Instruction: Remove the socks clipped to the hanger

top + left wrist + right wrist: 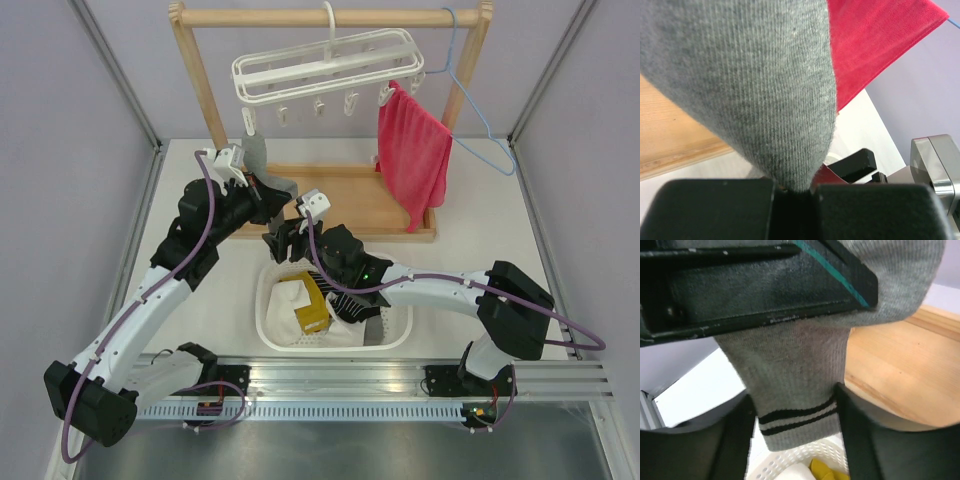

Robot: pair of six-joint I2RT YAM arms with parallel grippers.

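grey sock point(262, 168) sits upper-left of centre, pinched in the left gripper's point(243, 175) pressed jaws; its striped cuff lies between the right gripper's point(290, 232) spread jaws, below the hanger point(325, 68).

The white table point(480, 215) carries the wooden base point(350, 200) of the rack at its far side and a white basket point(272, 330) nearer the arms

Illumination is bright, even and diffuse with only soft shadows; the overhead view is sharp, while near objects in both wrist views are slightly defocused.
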